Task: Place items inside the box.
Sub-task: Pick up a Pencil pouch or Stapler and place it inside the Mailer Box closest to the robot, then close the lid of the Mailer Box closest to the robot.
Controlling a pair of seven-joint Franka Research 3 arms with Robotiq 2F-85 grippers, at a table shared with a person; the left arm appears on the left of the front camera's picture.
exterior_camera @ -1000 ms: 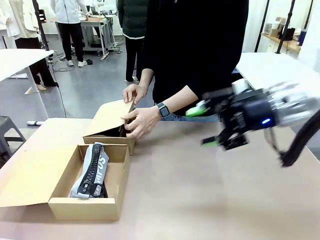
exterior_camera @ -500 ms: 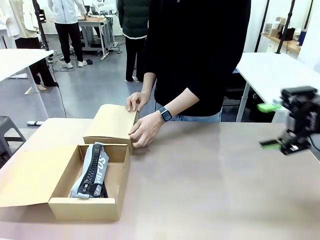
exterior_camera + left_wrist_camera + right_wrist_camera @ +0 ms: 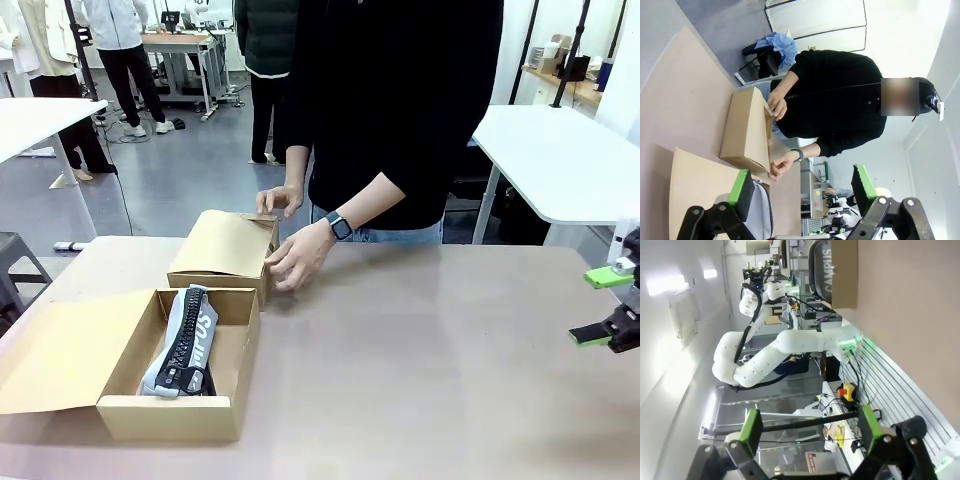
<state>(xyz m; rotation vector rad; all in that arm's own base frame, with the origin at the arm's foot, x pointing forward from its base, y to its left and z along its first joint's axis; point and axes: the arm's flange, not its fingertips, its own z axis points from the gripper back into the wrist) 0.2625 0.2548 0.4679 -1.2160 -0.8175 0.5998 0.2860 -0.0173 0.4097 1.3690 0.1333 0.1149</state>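
Observation:
An open cardboard box [image 3: 120, 415] sits at the table's front left, its lid flap lying flat to the left. A grey zipped fabric pouch [image 3: 185, 345] with white lettering lies inside it. Behind it a second, smaller cardboard box [image 3: 225, 250] is held by the person's two hands [image 3: 298, 255], its lid slightly raised. My right gripper [image 3: 608, 306] hangs open and empty at the far right edge, above the table. In the left wrist view my left gripper [image 3: 802, 185] is open and empty, above the pouch [image 3: 760, 210] and facing the smaller box [image 3: 745, 132].
The person in black stands at the far side with a watch [image 3: 338, 226] on one wrist. A white table [image 3: 560, 160] stands behind on the right. The right wrist view shows the open box [image 3: 844, 275], the pouch [image 3: 822, 265] and my left arm [image 3: 790, 347].
My right arm has pulled back from the middle of the table to the far right edge. The person pressed the smaller box's lid down, and it is slightly raised again now.

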